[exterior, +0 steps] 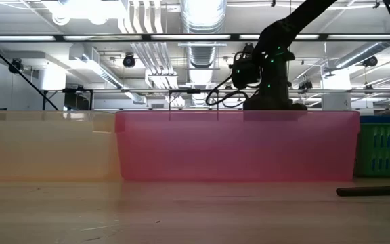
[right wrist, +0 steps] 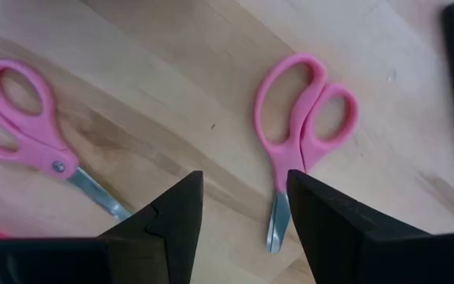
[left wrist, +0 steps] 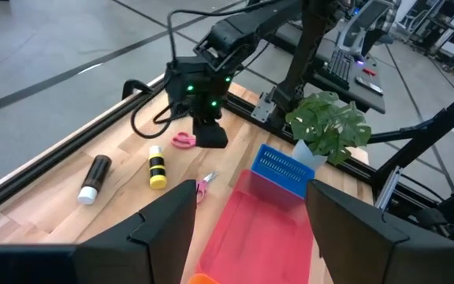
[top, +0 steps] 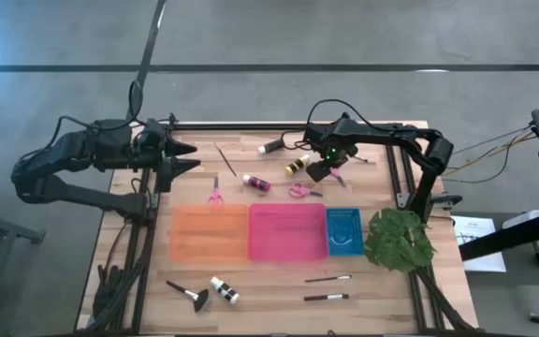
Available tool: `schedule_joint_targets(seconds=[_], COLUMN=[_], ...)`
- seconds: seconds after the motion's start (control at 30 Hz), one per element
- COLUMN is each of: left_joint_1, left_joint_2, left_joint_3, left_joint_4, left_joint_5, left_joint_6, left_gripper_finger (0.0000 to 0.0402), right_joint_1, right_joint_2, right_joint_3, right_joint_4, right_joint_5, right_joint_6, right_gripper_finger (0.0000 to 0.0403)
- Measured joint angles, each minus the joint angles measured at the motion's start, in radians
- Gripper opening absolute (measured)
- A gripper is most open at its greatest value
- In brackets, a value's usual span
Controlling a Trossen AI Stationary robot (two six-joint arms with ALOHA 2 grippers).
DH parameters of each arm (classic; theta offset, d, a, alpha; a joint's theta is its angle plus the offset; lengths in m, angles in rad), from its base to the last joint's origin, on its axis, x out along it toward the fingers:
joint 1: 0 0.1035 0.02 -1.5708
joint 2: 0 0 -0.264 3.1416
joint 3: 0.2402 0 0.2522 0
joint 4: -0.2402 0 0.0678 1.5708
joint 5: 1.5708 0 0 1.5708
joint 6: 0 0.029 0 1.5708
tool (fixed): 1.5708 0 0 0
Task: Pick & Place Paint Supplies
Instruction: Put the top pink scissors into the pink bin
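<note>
My right gripper [top: 328,168] [right wrist: 243,197] is open and points down over the far part of the table, touching nothing. One pair of pink-handled scissors [right wrist: 299,126] [top: 337,174] lies flat just beyond its fingertips. A second pair [right wrist: 30,130] [top: 299,190] lies to one side. A third pair [top: 213,193] lies near the orange tray. Black [top: 271,146], yellow [top: 297,165] and pink [top: 256,183] paint bottles lie on the far part of the table. A white bottle [top: 224,289] lies near the front edge. My left gripper [top: 183,159] [left wrist: 251,213] waits open at the far left.
Orange [top: 210,232], pink [top: 287,231] and blue [top: 344,230] trays sit in a row mid-table, with a green plant [top: 399,239] to their right. Thin brushes lie at the far side [top: 225,157] and the near side [top: 327,278] [top: 326,298] [top: 187,295].
</note>
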Motion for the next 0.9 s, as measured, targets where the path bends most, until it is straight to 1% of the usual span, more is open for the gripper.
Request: schedule_joint_targets(seconds=[0.23, 0.47, 0.9], left_joint_1=[0.000, 0.000, 0.000], left_joint_2=[0.000, 0.000, 0.000], left_joint_3=[0.000, 0.000, 0.000], left_joint_4=[0.000, 0.000, -0.001], left_joint_5=[0.000, -0.004, -0.023], left_joint_6=[-0.004, -0.020, -0.061], left_gripper_finger=[0.0247, 0.0247, 0.0247], right_joint_1=[-0.008, -0.009, -0.016], right_joint_2=[0.075, 0.126, 0.133], right_joint_3=[0.048, 0.051, 0.050], right_joint_4=[0.004, 0.007, 0.062], right_joint_5=[-0.014, -0.022, -0.027], right_joint_6=[-0.074, -0.125, -0.176], right_gripper_finger=[0.0180, 0.0180, 0.0180])
